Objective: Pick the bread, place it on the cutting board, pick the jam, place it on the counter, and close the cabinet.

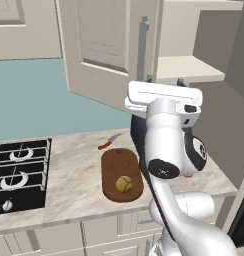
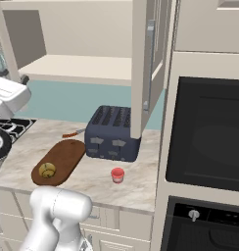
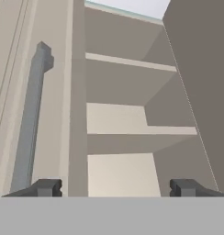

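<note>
Small part of toaster (image 2: 113,133) hidden behind open cabinet (image 2: 150,63) door

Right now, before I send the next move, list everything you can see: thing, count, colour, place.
bread: one, golden-brown, on the cutting board's near end.
cutting board: one, dark brown, on the counter left of the toaster.
jam: one, red jar, on the counter in front of the toaster.
toaster: one, dark blue-grey, at the counter's back.
knife: one, red handle, behind the board.
stove: one, black, left end.
cabinet: one, beige, doors open.
oven: one, black, right.
counter: one, beige marbled.
gripper: one, dark fingertips apart, at the open cabinet, holding nothing.
</note>
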